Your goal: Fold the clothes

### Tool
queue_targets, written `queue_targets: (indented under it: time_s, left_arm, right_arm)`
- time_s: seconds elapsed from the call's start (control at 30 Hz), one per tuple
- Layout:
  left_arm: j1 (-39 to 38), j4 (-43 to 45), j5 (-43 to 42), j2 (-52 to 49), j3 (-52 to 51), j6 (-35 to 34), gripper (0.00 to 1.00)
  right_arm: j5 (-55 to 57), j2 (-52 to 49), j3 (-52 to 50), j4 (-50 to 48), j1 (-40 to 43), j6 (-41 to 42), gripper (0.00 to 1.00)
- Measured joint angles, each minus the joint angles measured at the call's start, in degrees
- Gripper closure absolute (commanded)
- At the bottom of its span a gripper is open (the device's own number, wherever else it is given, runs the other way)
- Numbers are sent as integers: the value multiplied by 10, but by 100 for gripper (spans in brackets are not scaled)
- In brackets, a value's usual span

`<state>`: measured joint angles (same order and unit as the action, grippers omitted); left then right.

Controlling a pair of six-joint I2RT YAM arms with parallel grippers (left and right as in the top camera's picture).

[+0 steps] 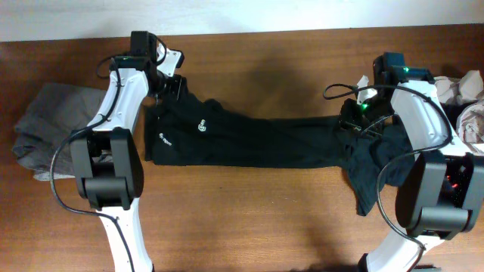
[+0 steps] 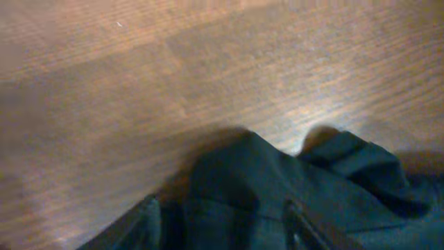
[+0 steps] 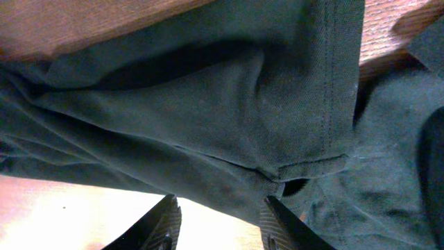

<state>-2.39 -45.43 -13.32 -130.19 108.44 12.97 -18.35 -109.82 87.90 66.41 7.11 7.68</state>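
Observation:
The clothes in play are a black T-shirt (image 1: 257, 140) with a small white logo, pulled out long across the table between the two arms. My left gripper (image 1: 172, 89) is at the shirt's far left corner. In the left wrist view its jaws (image 2: 223, 226) stand apart over a rumpled fold of the black cloth (image 2: 243, 180), not pinching it. My right gripper (image 1: 354, 121) is at the shirt's right end, where the cloth bunches and hangs toward the front. Its jaws (image 3: 222, 215) are open, with a hemmed fold of cloth (image 3: 229, 125) just past the fingertips and bare table between them.
A grey garment (image 1: 45, 128) lies crumpled at the left edge beside the left arm. More light-coloured garments (image 1: 469, 94) are heaped at the far right edge. Brown wooden table (image 1: 257, 219) shows in front of and behind the shirt.

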Motion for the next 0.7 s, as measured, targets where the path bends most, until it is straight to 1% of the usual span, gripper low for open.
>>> queue_targets:
  time_s: [0.23, 0.27, 0.33, 0.37, 0.4, 0.43, 0.47, 0.53, 0.7]
  left_arm:
    - [-2, -25, 3, 0, 0, 10, 53]
    - [-2, -30, 3, 0, 0, 16, 55]
    - [-5, -35, 3, -1, 0, 30, 63]
    - [-7, -36, 3, -1, 0, 36, 71]
    - [-9, -36, 4, -1, 0, 41, 83]
    - [-11, -36, 4, -1, 0, 46, 93]
    - [-12, -36, 7, -1, 0, 50, 99]
    - [-14, -36, 14, -1, 0, 55, 100]
    - [-14, -54, 45, -1, 1, 37, 100]
  right_arm:
    - [0, 0, 0, 0, 0, 0, 58]
    - [0, 0, 0, 0, 0, 0, 58]
    - [0, 0, 0, -1, 0, 0, 58]
    - [0, 0, 0, -1, 0, 0, 58]
    - [0, 0, 0, -1, 0, 0, 58]
    - [0, 0, 0, -1, 0, 0, 58]
    - [0, 0, 0, -1, 0, 0, 58]
    - [0, 0, 0, -1, 0, 0, 58]
    - [0, 0, 0, 0, 0, 0, 58]
